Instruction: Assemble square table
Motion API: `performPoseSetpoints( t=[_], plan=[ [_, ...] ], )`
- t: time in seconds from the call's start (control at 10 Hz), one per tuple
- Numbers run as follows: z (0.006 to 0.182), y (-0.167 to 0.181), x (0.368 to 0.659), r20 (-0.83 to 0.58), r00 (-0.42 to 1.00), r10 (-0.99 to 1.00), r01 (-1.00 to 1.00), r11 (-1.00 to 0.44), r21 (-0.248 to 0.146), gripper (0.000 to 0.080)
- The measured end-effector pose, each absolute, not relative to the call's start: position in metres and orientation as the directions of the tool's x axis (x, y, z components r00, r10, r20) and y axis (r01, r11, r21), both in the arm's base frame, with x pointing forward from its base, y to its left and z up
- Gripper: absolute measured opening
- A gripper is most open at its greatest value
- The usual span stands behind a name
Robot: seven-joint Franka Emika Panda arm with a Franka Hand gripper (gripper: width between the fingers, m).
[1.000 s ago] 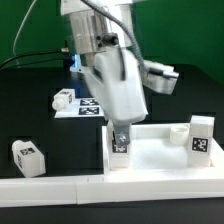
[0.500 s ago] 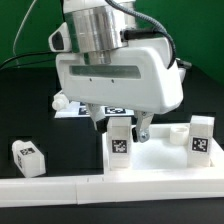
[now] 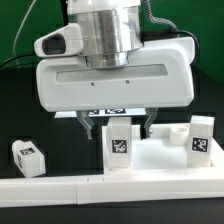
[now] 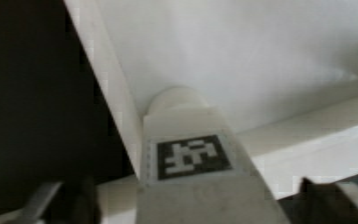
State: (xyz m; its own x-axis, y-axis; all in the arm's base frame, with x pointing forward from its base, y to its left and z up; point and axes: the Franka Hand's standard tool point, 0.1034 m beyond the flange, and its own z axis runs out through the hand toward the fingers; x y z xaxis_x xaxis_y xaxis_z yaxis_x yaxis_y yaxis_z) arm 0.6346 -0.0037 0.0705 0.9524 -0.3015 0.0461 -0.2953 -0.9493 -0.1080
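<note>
The white square tabletop (image 3: 160, 172) lies at the exterior view's right, rim up. One tagged white leg (image 3: 120, 143) stands upright in its near left corner, and a second leg (image 3: 201, 138) stands at its right side. My gripper (image 3: 120, 126) hangs over the first leg, open, with a dark finger (image 3: 148, 124) on either side and a gap to each. In the wrist view the leg (image 4: 194, 150) rises between the gripper's (image 4: 197, 205) fingertips (image 4: 51, 205), with the tabletop (image 4: 247, 50) beyond. A third leg (image 3: 28, 156) lies loose on the black table at the left.
The long white L-shaped rail (image 3: 60, 187) runs along the front edge. The marker board (image 3: 104, 113) lies behind, mostly hidden by the gripper's wide body, which blocks the middle of the exterior view.
The gripper has turned from side-on to broad face toward the exterior camera. Its fingers have spread off the corner leg, which stays standing in place.
</note>
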Motion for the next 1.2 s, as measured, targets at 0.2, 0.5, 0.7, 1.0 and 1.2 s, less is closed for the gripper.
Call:
performPoseSetpoints(
  t=[0.2,0.5,0.7,1.0,1.2],
  plan=[
    [0.0704,-0.0034,0.6345,0.031,0.906,-0.422,-0.417,-0.902,-0.114,0.0284],
    [0.0704,-0.0024,0.6348,0.020,0.792,-0.611,-0.605,-0.788,-0.119,0.0284],
    [0.0701,-0.0020,0.6300,-0.003,0.568,-0.823,-0.819,-0.564,-0.110,0.0284],
    [0.0708,-0.0026,0.6329,-0.147,0.042,-0.988,-0.992,-0.023,-0.127,0.0284],
    [0.0697,0.0015,0.6329,-0.161,-0.112,-0.981,-0.986,0.130,-0.107,0.0284]
  ],
)
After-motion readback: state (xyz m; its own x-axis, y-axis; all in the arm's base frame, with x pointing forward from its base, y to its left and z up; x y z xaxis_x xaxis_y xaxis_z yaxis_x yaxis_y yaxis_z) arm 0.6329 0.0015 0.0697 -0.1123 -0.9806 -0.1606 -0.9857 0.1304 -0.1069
